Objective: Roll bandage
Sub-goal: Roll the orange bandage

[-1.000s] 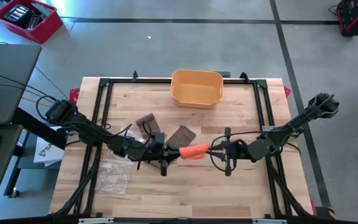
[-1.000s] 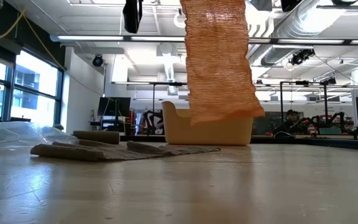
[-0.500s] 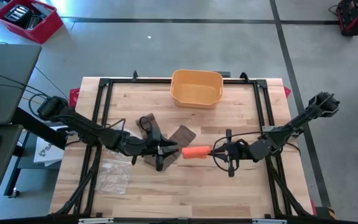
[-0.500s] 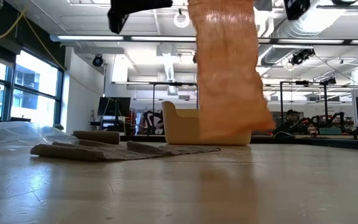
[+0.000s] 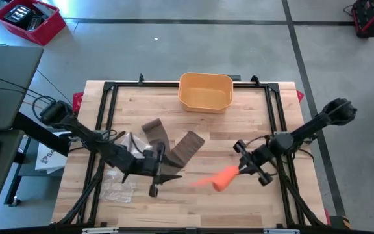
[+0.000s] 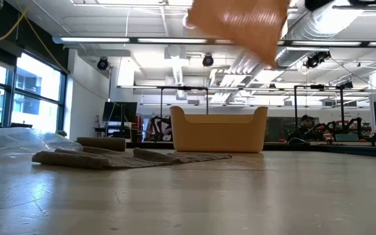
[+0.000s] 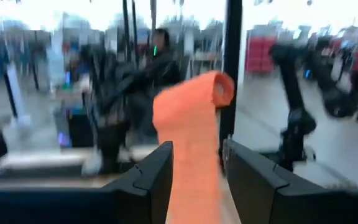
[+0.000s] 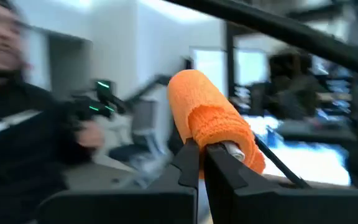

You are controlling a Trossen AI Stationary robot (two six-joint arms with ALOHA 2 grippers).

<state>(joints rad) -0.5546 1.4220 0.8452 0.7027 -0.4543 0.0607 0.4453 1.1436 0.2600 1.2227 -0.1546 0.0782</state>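
Note:
An orange bandage, partly wound into a roll (image 5: 224, 177), is up in the air over the table's near right part. My right gripper (image 5: 239, 170) is shut on it. Its loose strip (image 5: 199, 182) trails toward my left gripper (image 5: 176, 174). In the low view only the blurred strip (image 6: 240, 23) shows, high above the table. My left gripper is open. In the left wrist view the strip (image 7: 191, 143) runs down from the roll (image 7: 221, 89) between the two fingers; whether it touches them I cannot tell. My right gripper pinches the roll by its near end (image 8: 219, 144) between its two fingers (image 8: 188, 167), which stand close together. It comes from the table's right side, about level. The roll (image 8: 207, 115) sticks out beyond the fingertips, lifted clear, and the strip trails off it.
Two brown bandages (image 5: 153, 128) (image 5: 187, 144) lie flat on the table's middle, left of the orange one. Clear plastic bags (image 5: 119, 185) lie at the near left. A yellow bin (image 5: 205, 91) stands at the far edge. Black frame rails run along both table sides.
My right gripper has gone toward the table's near right with the roll and tipped upward. The strip, which hung almost to the table, has swung up high. My left gripper has drawn back toward the near left, off the bandage's end, and has rolled.

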